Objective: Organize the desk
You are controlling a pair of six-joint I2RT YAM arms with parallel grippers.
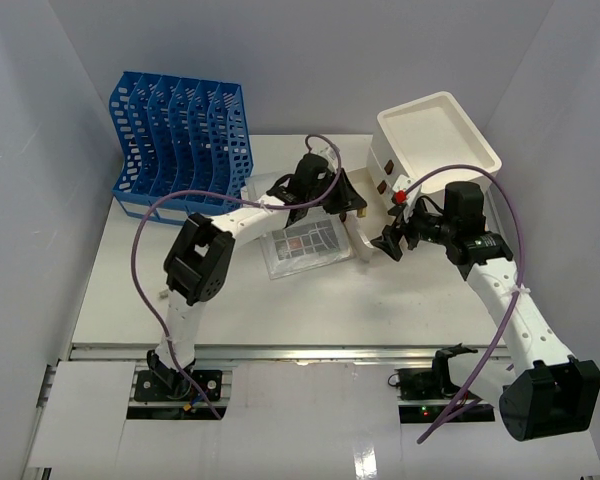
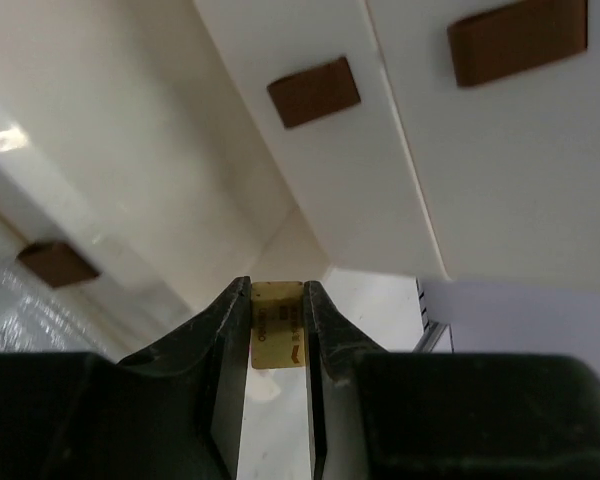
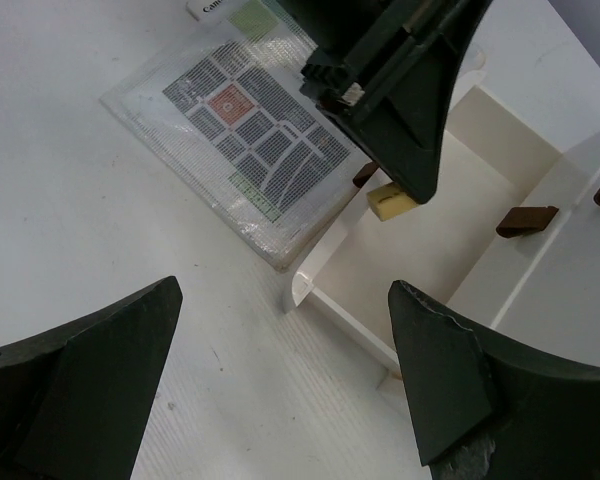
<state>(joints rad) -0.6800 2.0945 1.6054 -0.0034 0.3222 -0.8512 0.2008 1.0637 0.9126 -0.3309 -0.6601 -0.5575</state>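
Our left tool (image 2: 276,292) is pinching a small pale-yellow block (image 2: 278,338) with dark print on its face, its two black fingers (image 2: 230,340) pressed against the block's sides. The block hangs over the inside of a pulled-out cream plastic drawer (image 3: 380,265); we cannot tell whether it touches the drawer floor. The drawer belongs to a cream plastic drawer cabinet (image 1: 435,140) with a tray-shaped top and small brown rectangular handles (image 3: 526,218) on its fronts. Our right tool (image 3: 285,300) is spread wide with nothing between its fingers, and it hovers near the drawer's outer corner, facing the left tool. Just beside that corner lies a clear plastic sleeve (image 3: 245,130) holding a printed chart of grey blocks around a red centre. It is flat on the table, and we cannot tell whether it touches the drawer. The large flat white table (image 1: 120,300) lies under both arms and carries all of these things, with a metal rail (image 1: 310,352) along its near edge. A blue slotted plastic file rack (image 1: 185,130) stands upright at the far left, well apart from the cabinet at the far right.
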